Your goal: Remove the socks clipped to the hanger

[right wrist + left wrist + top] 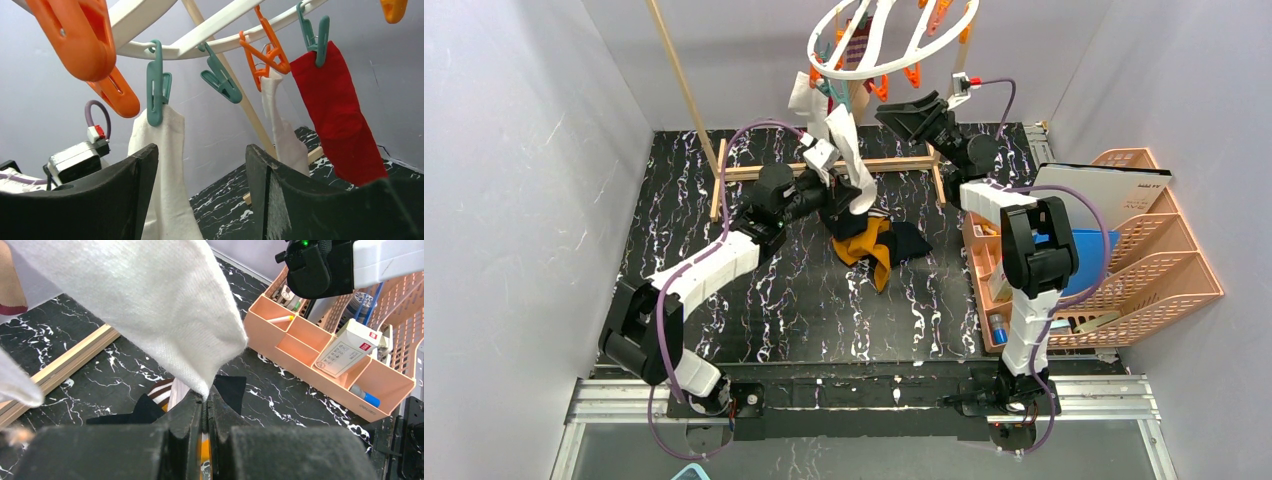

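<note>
Overhead, the left pincer [821, 160] clamps a white sock [852, 150] hanging under the hanger [894, 35]. Left wrist: only the toe tip is pinched, so a steady downward pull seems wisest. Right wrist: the right pincer [200, 165] gapes wide just below the hanger's teal clothespin [157, 90].

Looks up at hanger [200, 42] from underneath. Along hanger, left to right: two big orange clothespins [80, 35] close to lens, white sock [167, 200] on teal clothespin [157, 90], empty teal clothespin [220, 80], second white sock [285, 135] on orange clothespin [265, 55], red sock [340, 125] on far teal clothespin [315, 35]. Below hanger: right gripper [200, 155], jaws spread wide, nothing gripped. First white sock partly behind one finger. Wooden pole [235, 85] slanting behind hanger.
</note>
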Robot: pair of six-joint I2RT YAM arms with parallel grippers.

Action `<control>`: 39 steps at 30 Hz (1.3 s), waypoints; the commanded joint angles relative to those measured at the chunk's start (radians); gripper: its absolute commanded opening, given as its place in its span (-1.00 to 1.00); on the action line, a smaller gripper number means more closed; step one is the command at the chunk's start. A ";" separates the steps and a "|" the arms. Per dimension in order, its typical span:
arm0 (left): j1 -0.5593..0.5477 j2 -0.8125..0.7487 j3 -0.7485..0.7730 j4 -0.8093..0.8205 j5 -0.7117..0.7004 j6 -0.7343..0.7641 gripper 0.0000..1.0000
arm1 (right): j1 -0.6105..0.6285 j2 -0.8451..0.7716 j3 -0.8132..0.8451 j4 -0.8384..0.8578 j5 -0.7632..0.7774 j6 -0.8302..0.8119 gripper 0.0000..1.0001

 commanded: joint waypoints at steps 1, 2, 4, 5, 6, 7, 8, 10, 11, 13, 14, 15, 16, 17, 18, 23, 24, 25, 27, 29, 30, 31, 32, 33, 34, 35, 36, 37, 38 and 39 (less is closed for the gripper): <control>-0.025 -0.056 -0.020 -0.024 -0.009 0.017 -1.00 | 0.022 -0.091 -0.014 -0.019 0.030 -0.111 0.44; -0.028 -0.060 -0.021 -0.024 -0.005 0.017 -1.00 | 0.024 -0.084 -0.004 -0.019 0.024 -0.108 0.44; -0.032 -0.069 -0.025 -0.026 -0.003 0.017 -1.00 | 0.028 -0.058 0.023 -0.004 0.016 -0.082 0.44; -0.033 -0.074 -0.027 -0.029 -0.004 0.017 -1.00 | 0.029 -0.041 0.039 0.013 0.012 -0.060 0.44; -0.034 -0.078 -0.028 -0.031 -0.004 0.018 -1.00 | 0.029 -0.023 0.056 0.033 0.010 -0.035 0.44; -0.034 -0.083 -0.030 -0.034 -0.006 0.019 -1.00 | 0.029 -0.009 0.067 0.052 0.013 -0.013 0.44; -0.034 -0.087 -0.030 -0.038 -0.009 0.021 -1.00 | 0.030 0.002 0.074 0.064 0.019 0.003 0.44; -0.036 -0.095 -0.030 -0.047 -0.022 0.024 -1.00 | 0.035 0.002 0.076 0.066 0.031 0.004 0.44; -0.036 -0.099 -0.030 -0.052 -0.032 0.026 -1.00 | 0.039 -0.008 0.064 0.060 0.038 -0.010 0.44; -0.037 -0.104 -0.030 -0.059 -0.053 0.031 -1.00 | 0.048 -0.048 0.023 0.032 0.060 -0.062 0.43; -0.037 -0.104 -0.030 -0.060 -0.062 0.035 -1.00 | 0.053 -0.076 -0.008 0.012 0.080 -0.097 0.43; -0.037 -0.105 -0.030 -0.062 -0.064 0.037 -1.00 | 0.058 -0.107 -0.039 -0.011 0.098 -0.134 0.43; -0.037 -0.103 -0.030 -0.060 -0.065 0.037 -1.00 | 0.062 -0.138 -0.073 -0.044 0.117 -0.173 0.42; -0.038 -0.102 -0.031 -0.058 -0.065 0.036 -1.00 | 0.065 -0.169 -0.104 -0.079 0.144 -0.207 0.42; -0.040 -0.100 -0.030 -0.056 -0.065 0.034 -1.00 | 0.071 -0.209 -0.131 -0.147 0.178 -0.251 0.41; -0.053 -0.100 -0.035 -0.053 -0.102 0.039 -1.00 | 0.185 -0.419 -0.178 -0.552 0.424 -0.629 0.38; -0.057 -0.101 -0.035 -0.054 -0.114 0.043 -1.00 | 0.211 -0.443 -0.161 -0.626 0.475 -0.682 0.37; -0.062 -0.100 -0.036 -0.054 -0.124 0.048 -1.00 | 0.235 -0.465 -0.141 -0.695 0.521 -0.717 0.37; -0.074 -0.099 -0.038 -0.055 -0.148 0.058 -1.00 | 0.265 -0.480 -0.092 -0.825 0.610 -0.754 0.36; -0.085 -0.097 -0.046 -0.055 -0.177 0.073 -1.00 | 0.282 -0.489 -0.057 -0.925 0.674 -0.763 0.35; -0.090 -0.096 -0.049 -0.056 -0.194 0.081 -1.00 | 0.290 -0.494 -0.045 -0.964 0.707 -0.768 0.35; -0.093 -0.097 -0.053 -0.057 -0.211 0.087 -1.00 | 0.302 -0.498 -0.034 -1.000 0.740 -0.778 0.34; -0.099 -0.097 -0.057 -0.057 -0.231 0.094 -1.00 | 0.314 -0.501 -0.021 -1.036 0.777 -0.791 0.34; -0.104 -0.096 -0.061 -0.060 -0.249 0.100 -1.00 | 0.327 -0.500 -0.004 -1.074 0.808 -0.804 0.34; -0.110 -0.098 -0.064 -0.059 -0.268 0.105 -1.00 | 0.339 -0.499 0.017 -1.110 0.845 -0.816 0.34; -0.117 -0.099 -0.067 -0.059 -0.290 0.106 -1.00 | 0.350 -0.496 0.039 -1.140 0.873 -0.827 0.34; -0.124 -0.100 -0.069 -0.060 -0.310 0.119 -1.00 | 0.359 -0.490 0.062 -1.168 0.896 -0.839 0.34; -0.132 -0.100 -0.070 -0.060 -0.330 0.135 -1.00 | 0.366 -0.483 0.091 -1.196 0.916 -0.850 0.34; -0.140 -0.099 -0.071 -0.058 -0.352 0.145 -1.00 | 0.373 -0.474 0.117 -1.226 0.933 -0.858 0.33; -0.152 -0.098 -0.072 -0.058 -0.374 0.154 -1.00 | 0.379 -0.466 0.151 -1.259 0.947 -0.866 0.33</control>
